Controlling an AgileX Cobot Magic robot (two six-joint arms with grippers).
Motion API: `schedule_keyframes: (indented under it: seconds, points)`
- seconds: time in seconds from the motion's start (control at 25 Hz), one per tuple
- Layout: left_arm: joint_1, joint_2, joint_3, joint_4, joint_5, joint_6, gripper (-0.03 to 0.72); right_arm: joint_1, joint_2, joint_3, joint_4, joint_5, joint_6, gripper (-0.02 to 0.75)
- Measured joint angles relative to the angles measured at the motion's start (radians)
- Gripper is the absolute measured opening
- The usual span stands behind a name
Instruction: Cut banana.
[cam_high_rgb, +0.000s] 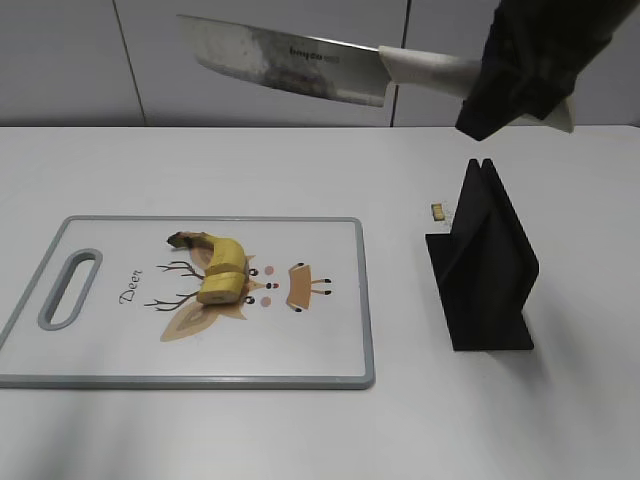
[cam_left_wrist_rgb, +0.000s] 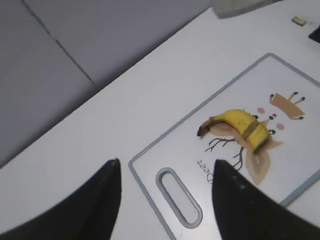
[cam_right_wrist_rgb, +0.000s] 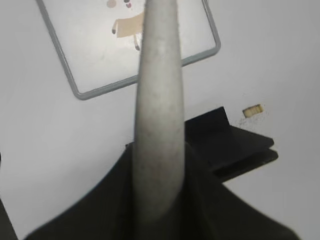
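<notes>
The banana lies near the middle of the cutting board, dark stem toward ten o'clock, yellow, with a cut line across its lower part. High above, at about one o'clock from it, the knife hangs level in the air, its pale handle clamped in the right gripper, blade pointing to nine o'clock. The left gripper stands with fingers apart, holding nothing, above the board's slotted end. At three o'clock from the board stands a black knife stand.
</notes>
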Motion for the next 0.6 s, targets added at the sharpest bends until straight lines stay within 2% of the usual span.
schedule_keyframes:
  seconds: [0.32,0.6]
  points:
    - [-0.115,0.222,-0.132,-0.001,-0.008,0.26,0.553,0.0,0.159,-0.095,0.128,0.013,-0.288,0.171]
    - [-0.132,0.421,-0.201,-0.007,-0.019,0.366,0.553,0.0,0.239,-0.125,0.15,-0.011,-0.388,0.171]
